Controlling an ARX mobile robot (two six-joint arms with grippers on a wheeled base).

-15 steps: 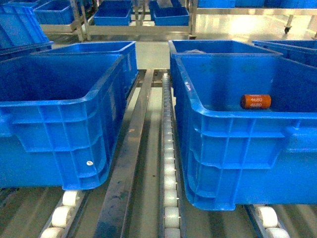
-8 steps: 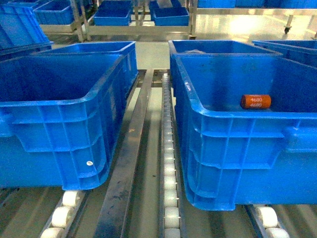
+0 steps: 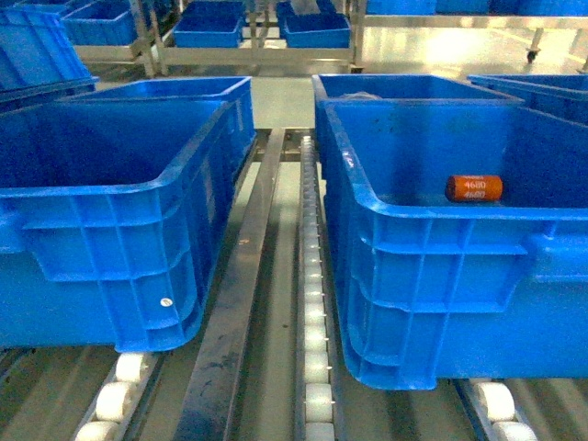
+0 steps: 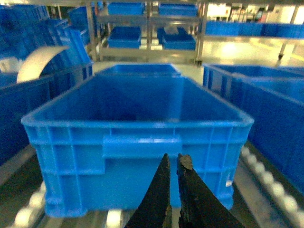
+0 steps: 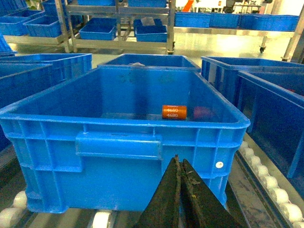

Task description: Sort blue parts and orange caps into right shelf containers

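Orange cap (image 5: pixel 174 112) lying on its side on the floor of the right blue crate (image 5: pixel 118 124), pale "4680" printed twice. Judged light, rigid, smooth and prone to rolling; best pinched across the curved side. Crate ribbed, thick-rimmed, bar handle moulded in. Left crate (image 4: pixel 137 123) apparently empty. Left gripper (image 4: pixel 173 164) fingers nearly closed, right gripper (image 5: pixel 178 164) fingers clenched, both holding nothing. Steel roller rails (image 3: pixel 312 303) beneath.

We see glossy ribbed blue plastic crates (image 3: pixel 432 276), a smooth orange cap (image 3: pixel 474 188), and dull scuffed metal rails (image 3: pixel 234 303).
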